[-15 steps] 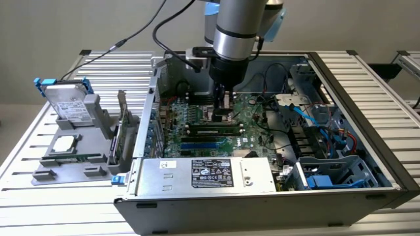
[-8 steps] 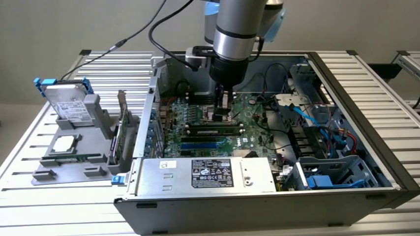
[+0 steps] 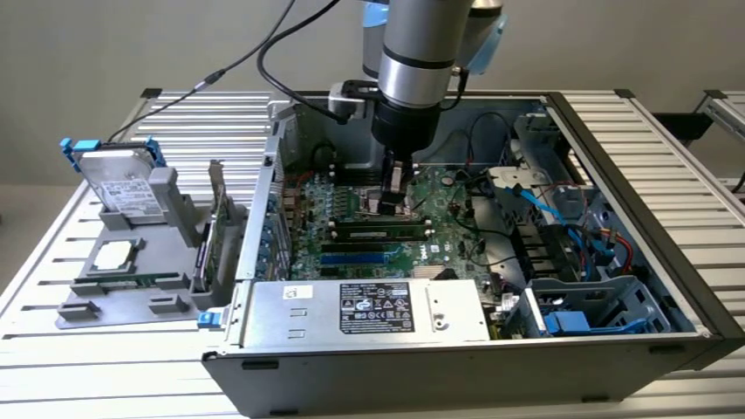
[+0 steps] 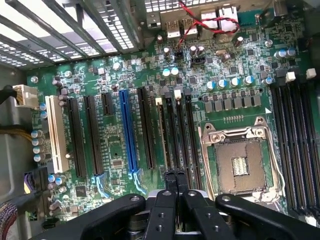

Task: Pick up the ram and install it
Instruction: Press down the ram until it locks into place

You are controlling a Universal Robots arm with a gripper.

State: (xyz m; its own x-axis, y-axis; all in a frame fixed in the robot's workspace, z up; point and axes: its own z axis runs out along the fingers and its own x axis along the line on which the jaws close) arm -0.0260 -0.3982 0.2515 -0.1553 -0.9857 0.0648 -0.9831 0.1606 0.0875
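Observation:
The ram [image 3: 379, 232], a thin green stick with black chips, stands in a black slot on the motherboard [image 3: 349, 205] inside the open computer case. In the wrist view it appears edge-on as a pale line [image 4: 162, 135] among the long black slots. My gripper [image 3: 392, 208] hangs straight down inside the case, just behind the ram in the exterior view. Its two black fingers [image 4: 175, 175] are pressed together with nothing between them, their tips hovering over the slots right beside the ram.
The empty CPU socket [image 4: 243, 162] lies next to the slots, with a blue slot [image 3: 361, 257] and the power supply [image 3: 372, 307] nearer the front. Case walls and cables [image 3: 547, 205] crowd the exterior view's right. A grey holder [image 3: 128, 262] with a drive and an upright card [image 3: 216, 218] stands outside the case.

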